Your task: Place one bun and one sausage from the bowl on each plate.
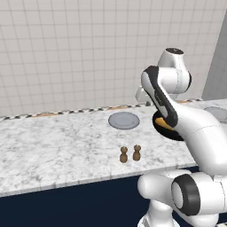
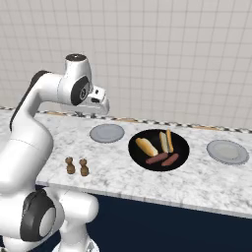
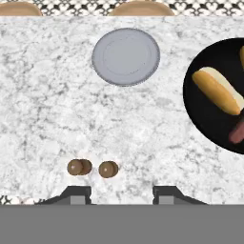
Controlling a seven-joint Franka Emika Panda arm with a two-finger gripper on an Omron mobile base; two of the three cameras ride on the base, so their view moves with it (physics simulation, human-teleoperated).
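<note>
The black bowl (image 2: pixel 180 142) sits on the marble counter and holds two buns (image 2: pixel 146 146) (image 2: pixel 166 141) and two sausages (image 2: pixel 156 158) (image 2: pixel 170 159). One grey plate (image 2: pixel 107 133) lies to its left and another grey plate (image 2: pixel 227 151) to its right; both are bare. My gripper (image 3: pixel 122 193) hangs high above the counter, left of the bowl, looking straight down. Its fingers stand apart with nothing between them. The hand view shows the left plate (image 3: pixel 126 56), the bowl's edge (image 3: pixel 205 119), a bun (image 3: pixel 218 90) and a sausage end (image 3: pixel 237 133). My arm hides most of the bowl (image 1: pixel 158 126) in the left base view.
Two small brown shakers (image 2: pixel 70 166) (image 2: pixel 84 167) stand near the counter's front edge, below the left plate; they also lie just ahead of my fingertips (image 3: pixel 79 167). A tiled wall backs the counter. A grey panel (image 1: pixel 217 71) rises at the far right.
</note>
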